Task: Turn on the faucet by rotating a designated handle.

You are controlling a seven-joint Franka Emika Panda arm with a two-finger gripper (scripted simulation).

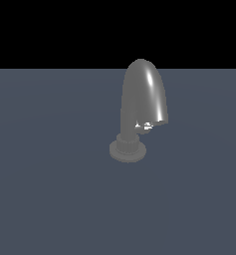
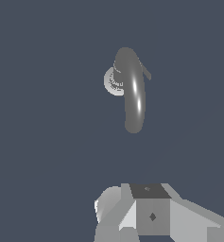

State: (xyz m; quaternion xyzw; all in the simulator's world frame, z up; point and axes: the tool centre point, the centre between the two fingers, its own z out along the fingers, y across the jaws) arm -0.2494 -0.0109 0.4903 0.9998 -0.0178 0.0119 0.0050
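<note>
On grey floor, upright faucet [image 1: 142, 99], spout arching toward exterior view's right; pincer [image 2: 127, 231] state unclear.

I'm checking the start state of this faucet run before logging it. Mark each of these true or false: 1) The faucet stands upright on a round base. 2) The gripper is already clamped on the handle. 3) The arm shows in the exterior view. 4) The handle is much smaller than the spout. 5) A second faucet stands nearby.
1) True: the faucet stands upright on its round ribbed base collar.
2) False: in the wrist view the gripper is well apart from the faucet and touches nothing; its fingertips are out of frame.
3) False: the exterior view shows only the faucet on the grey surface.
4) True: the handle is a small glinting stub under the arched spout.
5) False: there is only one faucet.
</note>
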